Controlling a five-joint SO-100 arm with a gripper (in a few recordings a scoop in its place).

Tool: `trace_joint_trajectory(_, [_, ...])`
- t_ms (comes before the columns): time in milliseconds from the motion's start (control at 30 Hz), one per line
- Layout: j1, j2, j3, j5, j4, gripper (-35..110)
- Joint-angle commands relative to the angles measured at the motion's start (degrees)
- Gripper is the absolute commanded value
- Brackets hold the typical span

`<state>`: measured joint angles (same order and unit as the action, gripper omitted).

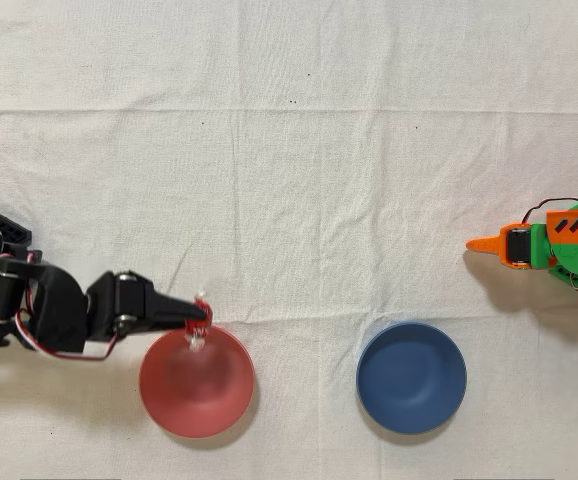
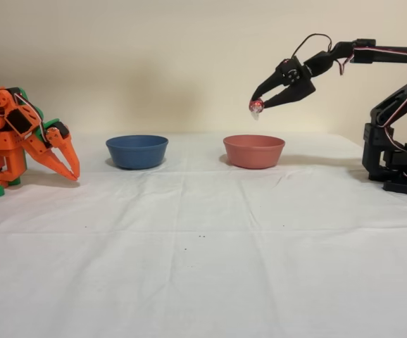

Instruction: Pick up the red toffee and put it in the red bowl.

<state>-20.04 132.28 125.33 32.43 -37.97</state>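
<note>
The white cloth (image 2: pixel 203 267) runs bare toward me, creased in long folds, and everything that matters sits at its far side. 2 bowls stand there well apart: the dark blue bowl (image 2: pixel 137 151) toward the idle orange arm (image 2: pixel 20 141), and the red bowl (image 2: pixel 253 151) nearer the black arm (image 2: pixel 393 98). That arm reaches out high over the table, its gripper (image 2: pixel 258 104) pointing down and toward the red bowl, the 2 fingers pinched together on the red toffee (image 2: pixel 256 107). The candy hangs at the very fingertips, with a clear wrapper end poking out below it.

From the side, the toffee is lifted well clear of the bowl's rim, roughly above the bowl. In the overhead view the toffee (image 1: pixel 200 322) and gripper (image 1: pixel 199 318) sit right over the bowl's upper edge (image 1: pixel 196 381), not its middle. I'd guess it is carried this high so it clears the rim. Letting go here could clip the edge, so a little more reach looks wise before opening.
</note>
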Motion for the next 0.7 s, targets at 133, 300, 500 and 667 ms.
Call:
trace_joint_trajectory(133, [-6.42,-2.46,-2.9,2.64,4.92,7])
trace_joint_trajectory(300, [-9.14,-4.04,-0.88,3.96,7.82,7])
trace_joint_trajectory(500, [-11.87,-5.98,1.49,5.01,11.43,7])
trace_joint_trajectory(667, [-13.36,-6.59,4.04,5.45,13.27,7])
